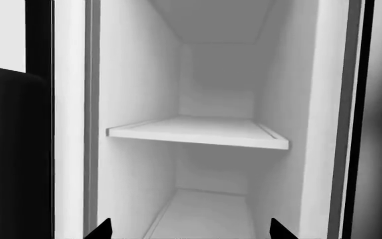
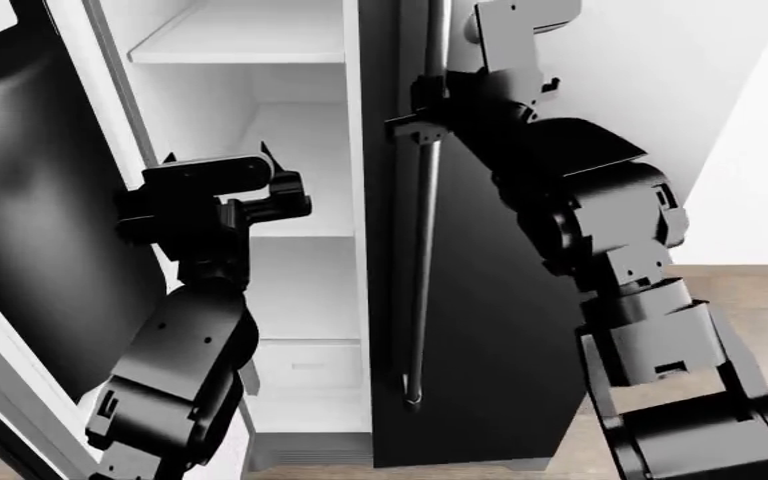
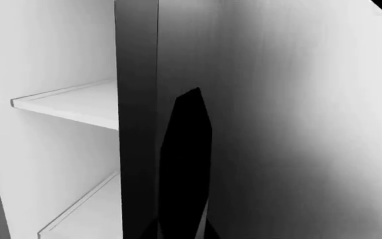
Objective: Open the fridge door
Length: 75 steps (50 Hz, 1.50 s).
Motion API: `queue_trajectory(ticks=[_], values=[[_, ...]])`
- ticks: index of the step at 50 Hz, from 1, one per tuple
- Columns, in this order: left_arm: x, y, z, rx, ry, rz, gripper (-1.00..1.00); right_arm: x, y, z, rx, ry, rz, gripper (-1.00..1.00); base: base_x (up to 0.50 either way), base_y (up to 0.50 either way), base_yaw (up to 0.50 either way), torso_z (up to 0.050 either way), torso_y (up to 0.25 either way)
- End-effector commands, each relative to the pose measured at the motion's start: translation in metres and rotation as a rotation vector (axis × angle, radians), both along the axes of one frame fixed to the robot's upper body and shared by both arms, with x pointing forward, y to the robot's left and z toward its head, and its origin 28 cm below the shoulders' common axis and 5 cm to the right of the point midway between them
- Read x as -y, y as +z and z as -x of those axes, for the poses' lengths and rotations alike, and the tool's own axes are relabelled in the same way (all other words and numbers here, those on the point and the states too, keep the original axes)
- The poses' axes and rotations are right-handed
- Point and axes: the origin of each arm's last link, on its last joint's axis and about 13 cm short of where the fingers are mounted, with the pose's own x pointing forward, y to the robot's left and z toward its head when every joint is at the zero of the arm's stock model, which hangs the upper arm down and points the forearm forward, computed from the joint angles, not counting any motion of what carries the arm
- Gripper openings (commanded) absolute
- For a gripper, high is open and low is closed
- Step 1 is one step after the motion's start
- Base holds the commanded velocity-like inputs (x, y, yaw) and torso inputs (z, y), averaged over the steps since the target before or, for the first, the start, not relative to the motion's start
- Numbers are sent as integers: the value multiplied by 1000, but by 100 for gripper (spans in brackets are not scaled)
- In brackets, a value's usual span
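Item: fridge (image 2: 491, 330), at 12 o'clock before the robot; left door (image 2: 24, 230) swung wide toward 9 o'clock, white shelves (image 1: 198, 132) exposed; right door shut, right tool at its bar handle (image 2: 423, 250). Left tool (image 2: 284, 180) stood released and empty, tips spread, facing the open compartment. Right tool (image 3: 187, 149) was raised at the shut door's bar handle; grip state could not be told. Step judged: opening partly done. Next called for: opening the right door.
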Motion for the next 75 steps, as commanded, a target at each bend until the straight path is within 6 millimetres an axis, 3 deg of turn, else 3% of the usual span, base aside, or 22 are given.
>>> queue_trajectory(ticks=[1,10,21,30,45,52,56,57,67,75], values=[[-1,-2,-4,11,1,13,100,12,34,41,190,-66,41,-100,0,0,0,0,0],[-1,0,-4,16,5,14,100,26,61,93,309,-112,80,-100,0,0,0,0,6],[0,0,-3,20,3,8,100,46,54,160,298,-188,148,-100,0,0,0,0,5],[0,1,-2,25,4,8,100,55,54,202,345,-246,146,-100,-1,0,0,2,6],[2,4,-1,38,3,0,100,90,61,312,505,-386,108,-100,0,0,1,1,4],[2,5,1,40,1,1,100,93,66,336,562,-421,117,-100,0,0,0,0,0],[2,4,2,39,-1,4,100,78,72,339,621,-360,188,-100,0,0,0,0,0],[2,4,1,38,2,6,100,74,73,338,626,-344,208,100,0,0,0,0,0],[1,5,-1,35,16,14,100,41,85,333,666,-235,366,100,0,0,0,0,0],[1,5,-3,32,18,12,100,20,80,315,635,-153,391,100,0,0,0,0,0]])
